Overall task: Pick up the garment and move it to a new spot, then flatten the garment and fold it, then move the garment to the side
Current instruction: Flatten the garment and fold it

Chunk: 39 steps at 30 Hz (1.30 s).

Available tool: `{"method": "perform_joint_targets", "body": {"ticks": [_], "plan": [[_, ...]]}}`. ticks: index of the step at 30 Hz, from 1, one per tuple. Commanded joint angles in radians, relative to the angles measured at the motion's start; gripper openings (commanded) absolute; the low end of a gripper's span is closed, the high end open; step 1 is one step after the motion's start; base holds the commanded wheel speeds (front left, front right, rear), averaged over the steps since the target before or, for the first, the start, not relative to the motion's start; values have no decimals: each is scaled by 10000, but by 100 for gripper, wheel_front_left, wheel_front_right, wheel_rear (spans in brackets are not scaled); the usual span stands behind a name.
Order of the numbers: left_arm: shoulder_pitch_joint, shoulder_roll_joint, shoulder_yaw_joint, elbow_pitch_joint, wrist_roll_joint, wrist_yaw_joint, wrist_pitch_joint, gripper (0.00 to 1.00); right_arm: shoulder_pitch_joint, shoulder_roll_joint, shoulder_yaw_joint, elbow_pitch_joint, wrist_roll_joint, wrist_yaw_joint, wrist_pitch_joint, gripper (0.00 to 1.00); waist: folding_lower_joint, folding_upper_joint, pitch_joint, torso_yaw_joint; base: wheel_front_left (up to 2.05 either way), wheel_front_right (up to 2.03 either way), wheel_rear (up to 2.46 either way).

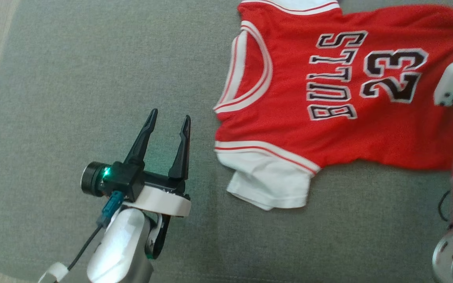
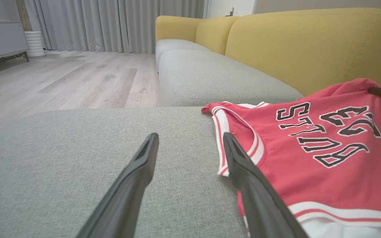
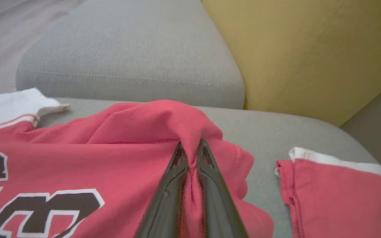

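Garment: a red jersey with white trim, black "BULLS" lettering and the number 23, spread face up on the grey seat cushion. White undersleeves show at both of its armholes. Left gripper: poised over the bare part of the cushion, its jaws spread wide and holding nothing, its fingertips just short of the jersey's collar side. Right gripper: at the far side of the cushion, its jaws pressed together on a raised ridge of the jersey's red cloth near the hem. A separate red cloth with a white edge lies on the cushion. A yellow backrest rises along the cushion's rear edge.
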Motion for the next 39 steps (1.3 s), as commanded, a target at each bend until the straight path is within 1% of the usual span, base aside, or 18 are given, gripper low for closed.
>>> {"method": "perform_joint_targets", "body": {"ticks": [1,2,3,7,10,11,14,16,19,20,22,23,25,27,29,32,39], "plan": [[-309,48,291,-214,-75,59,-49,100,-438,-78,45,-205,-347,-19,-284,0,-1,0,-18,22,0,0,0],[-311,47,286,-204,-80,65,-49,100,-517,-75,-26,-107,-491,-19,-398,9,-1,0,-37,29,0,0,0],[-310,46,283,-192,-86,73,-49,100,-580,-54,-109,24,-600,-19,-473,100,-1,0,-62,29,0,0,0],[-259,45,343,-187,-115,123,-49,100,-569,152,-214,594,-839,-19,-877,100,-1,0,-225,-96,0,0,0],[-197,44,394,-190,-109,137,-49,100,-336,367,-186,834,-746,-19,-1558,100,-1,0,-437,-286,0,0,0],[-197,44,394,-190,-109,137,-49,100,-336,367,-186,834,-746,-19,-1558,100,-1,0,-437,-286,0,0,0],[-95,61,500,-186,-90,159,-49,100,-8,538,108,1042,-329,-19,-2479,100,-1,0,-710,-594,0,0,0],[-13,90,565,-189,-71,161,-49,100,226,583,516,1213,339,-19,-2936,100,-1,0,-880,-816,0,0,0],[126,124,659,-198,-67,172,-49,100,630,592,1993,1441,2246,-19,-3254,100,-1,0,-1094,-1179,0,0,0],[171,141,681,-196,-63,170,-49,100,885,593,2487,1207,2911,-19,-3276,100,-1,0,-1148,-1302,0,0,0],[249,179,734,-175,-61,171,-49,100,1699,594,3425,123,4197,-19,-3286,100,-1,0,-1237,-1543,0,0,0],[280,197,770,-161,-70,175,-49,100,2227,594,3753,-514,4666,-19,-3287,100,-1,0,-1270,-1660,0,0,0],[331,242,825,-124,-76,176,-49,100,3303,595,4225,-1714,5458,-19,-3289,100,-1,0,-1318,-1878,0,0,0],[357,290,857,-83,-73,172,-49,100,4258,595,4437,-2754,6037,-19,-3290,100,-1,0,-1327,-2071,0,0,0],[333,346,873,-16,-69,165,-49,100,4976,596,4622,-3599,6350,-19,-3291,100,-1,0,-1299,-2236,0,0,0],[183,442,894,194,-88,159,58,100,5597,596,4619,-4385,6496,-19,-3292,100,-1,0,-1189,-2429,0,0,0],[-522,670,788,1089,-26,162,1115,100,5847,596,4596,-5327,6495,-19,-3153,100,-1,0,-797,-2599,0,0,0]]}}
